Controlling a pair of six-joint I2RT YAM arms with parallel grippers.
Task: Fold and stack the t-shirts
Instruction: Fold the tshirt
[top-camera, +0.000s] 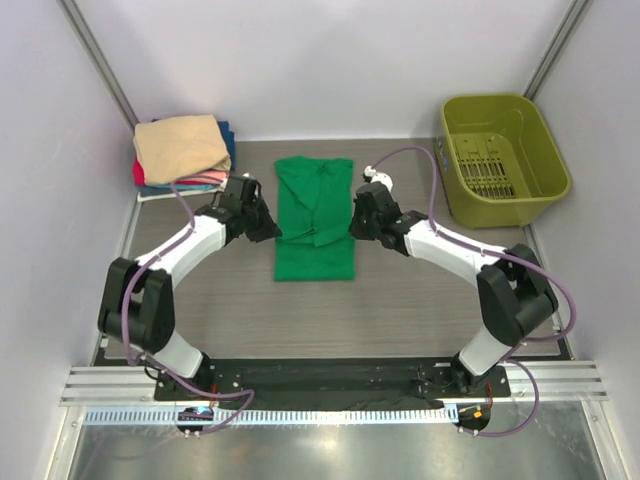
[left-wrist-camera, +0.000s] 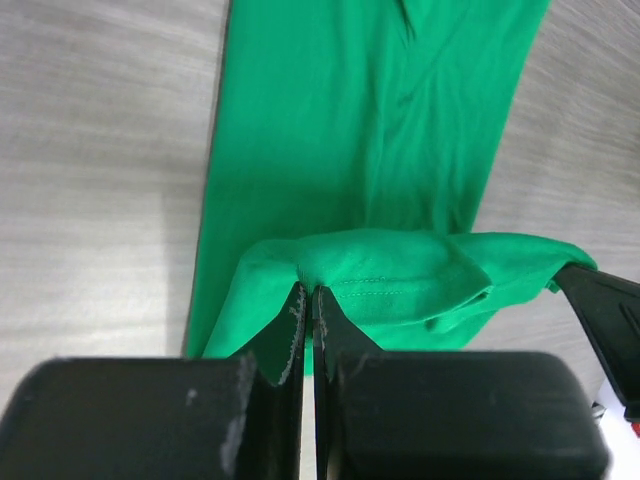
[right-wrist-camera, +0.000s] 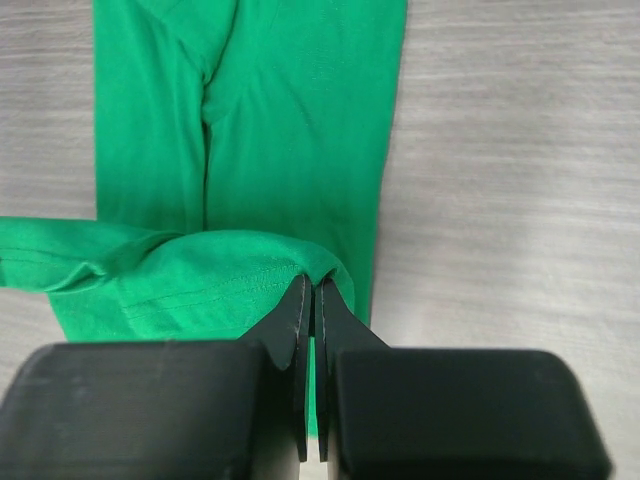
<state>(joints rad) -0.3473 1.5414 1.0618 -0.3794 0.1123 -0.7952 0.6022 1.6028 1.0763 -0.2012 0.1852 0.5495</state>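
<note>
Green t-shirt (top-camera: 314, 255) — side edges pinched, fingers (left-wrist-camera: 285, 350) clamped

left arm (top-camera: 195, 240): rose from near desk edge, elbow bowed toward left edge, forearm reached in to desk middle | left jaws: pinched tight on a green t-shirt (left-wrist-camera: 400, 285) fold | right arm (top-camera: 445, 245): mirrored it, elbow toward right edge | right jaws: pinched tight on the opposite fold
</note>
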